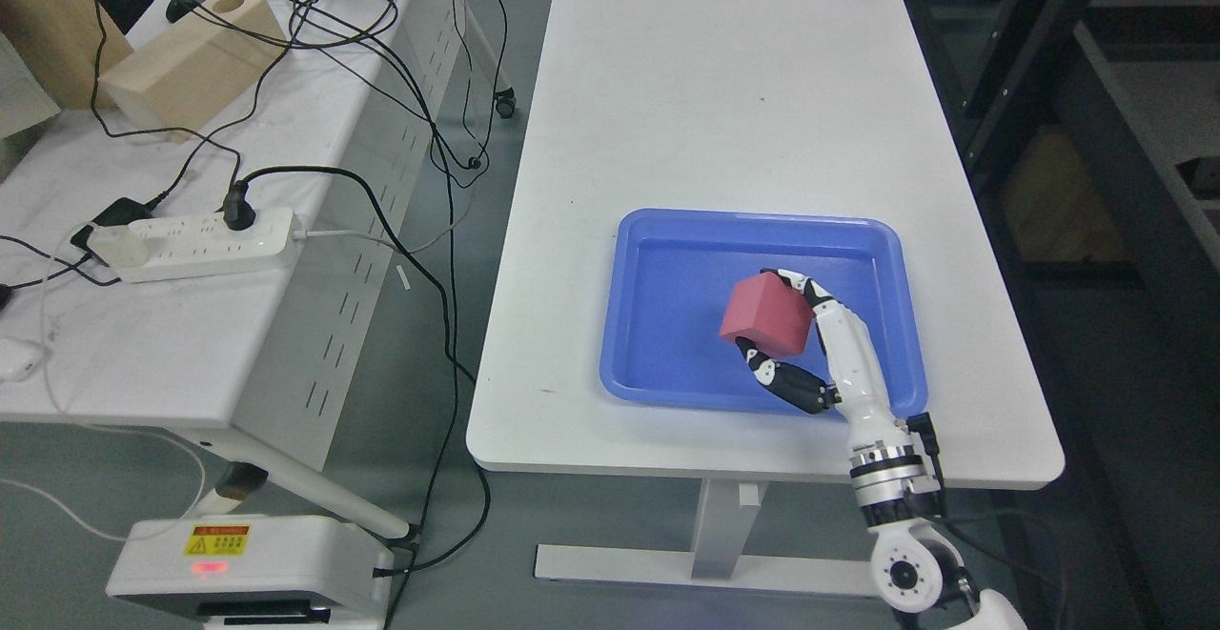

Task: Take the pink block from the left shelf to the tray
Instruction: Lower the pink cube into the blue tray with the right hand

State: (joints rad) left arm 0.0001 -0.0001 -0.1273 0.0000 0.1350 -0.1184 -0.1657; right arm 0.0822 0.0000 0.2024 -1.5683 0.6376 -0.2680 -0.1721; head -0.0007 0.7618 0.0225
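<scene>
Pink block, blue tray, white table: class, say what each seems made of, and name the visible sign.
Pink block: probably foam or painted wood; matte faces, no shine, held in the right hand.
Blue tray: likely moulded plastic; smooth, slightly glossy, with a rounded raised rim.
White table: seemingly laminate board; flat, evenly matte top.

You are looking down at the right robot hand [774, 336], which is gripping a pink cube-shaped block [765, 315] between thumb and fingers above the shallow blue plastic tray [667, 230]. The tray is sitting near the front edge of the long white surface [724, 87]. A white power strip [195, 244] is lying on the neighbouring surface.
</scene>
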